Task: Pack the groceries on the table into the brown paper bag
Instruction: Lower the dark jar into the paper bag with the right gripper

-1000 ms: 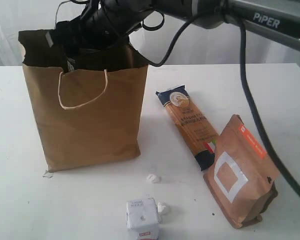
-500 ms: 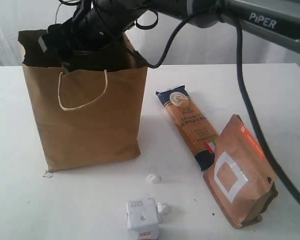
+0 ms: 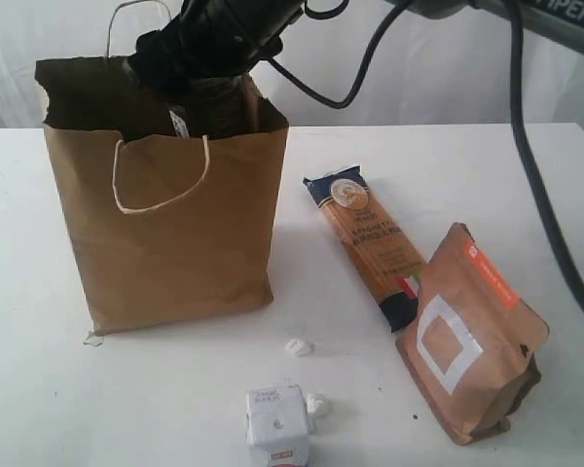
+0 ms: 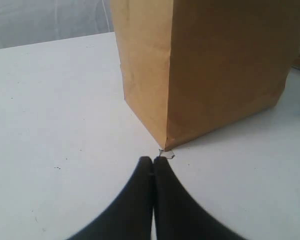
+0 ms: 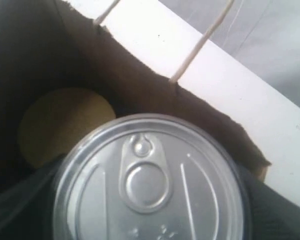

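Since a second ago the right end effector (image 3: 200, 68) has swung across the mouth of the brown paper bag (image 3: 175, 243). The dark silver-topped jar (image 3: 219, 102) now hangs just inside the rim, with the arm reaching down from above.

Seen from the left wrist, the left end effector (image 4: 153, 167) is pressed together well above the worktop (image 4: 50, 115), its tips just lining up in view with the bag's bottom corner.

Seen from the right wrist, blurred dark fingers (image 5: 272, 210) seem to clamp the jar on both sides. Lower it straight, beside the olive lid (image 5: 60, 125) and clear of the handle cord (image 5: 202, 42).

Backdrop's just a plain white curtain (image 3: 438, 83) with soft folds hanging past the far edge of the white tabletop (image 3: 39, 409). Lighting's bright and even.
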Robot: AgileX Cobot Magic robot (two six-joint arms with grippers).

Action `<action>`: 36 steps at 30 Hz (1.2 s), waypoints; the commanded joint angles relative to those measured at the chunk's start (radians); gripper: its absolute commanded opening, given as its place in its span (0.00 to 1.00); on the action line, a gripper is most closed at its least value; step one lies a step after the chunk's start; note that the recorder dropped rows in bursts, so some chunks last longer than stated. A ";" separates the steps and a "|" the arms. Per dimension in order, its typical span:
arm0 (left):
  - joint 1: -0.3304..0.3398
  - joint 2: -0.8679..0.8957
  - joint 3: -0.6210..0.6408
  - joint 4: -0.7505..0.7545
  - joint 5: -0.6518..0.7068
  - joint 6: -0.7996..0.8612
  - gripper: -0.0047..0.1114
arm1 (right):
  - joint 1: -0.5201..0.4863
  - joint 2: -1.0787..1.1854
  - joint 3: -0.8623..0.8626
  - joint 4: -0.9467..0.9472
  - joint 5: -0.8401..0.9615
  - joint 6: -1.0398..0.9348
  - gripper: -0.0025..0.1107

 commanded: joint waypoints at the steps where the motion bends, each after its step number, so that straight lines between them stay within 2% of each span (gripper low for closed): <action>1: 0.005 -0.005 0.004 -0.005 0.002 -0.006 0.04 | -0.010 -0.021 -0.012 0.000 -0.019 0.002 0.12; 7: 0.005 -0.005 0.004 -0.005 0.002 -0.006 0.04 | -0.021 -0.019 -0.012 0.000 -0.019 0.005 0.15; 9: 0.005 -0.005 0.004 -0.005 0.002 -0.006 0.04 | -0.021 -0.019 -0.012 0.000 -0.015 0.005 0.22; 14: 0.005 -0.005 0.004 -0.005 0.002 -0.006 0.04 | -0.021 -0.019 -0.012 0.008 -0.009 0.005 0.47; 17: 0.005 -0.005 0.004 -0.005 0.002 -0.006 0.04 | -0.021 -0.021 -0.012 0.021 -0.009 0.005 0.55; 36: 0.005 -0.005 0.004 -0.005 0.002 -0.006 0.04 | 0.017 -0.041 -0.012 0.161 -0.052 -0.046 0.56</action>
